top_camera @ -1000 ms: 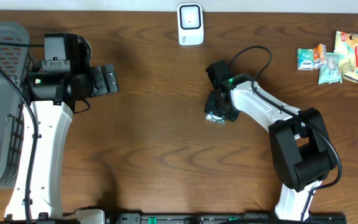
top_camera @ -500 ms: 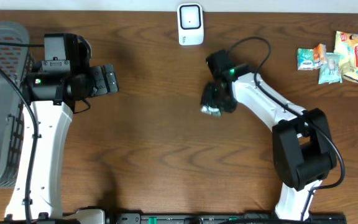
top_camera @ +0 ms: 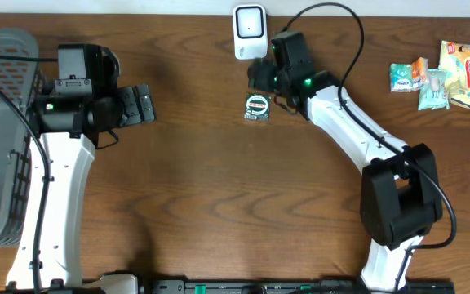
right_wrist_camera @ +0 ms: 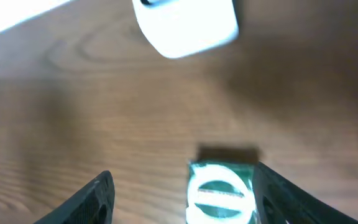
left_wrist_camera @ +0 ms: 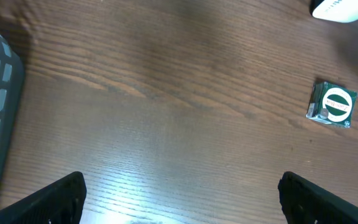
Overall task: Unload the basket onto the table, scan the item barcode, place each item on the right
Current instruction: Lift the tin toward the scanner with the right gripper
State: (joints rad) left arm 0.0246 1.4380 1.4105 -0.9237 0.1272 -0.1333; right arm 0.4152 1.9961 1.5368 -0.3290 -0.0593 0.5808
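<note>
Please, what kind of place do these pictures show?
Probably a mock shop checkout set up on a wooden table: a white barcode scanner, a grey basket, and snack packets at the side.

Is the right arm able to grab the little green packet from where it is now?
Probably yes. The green packet lies flat on the table right in front of the open right gripper, with nothing between them.
</note>
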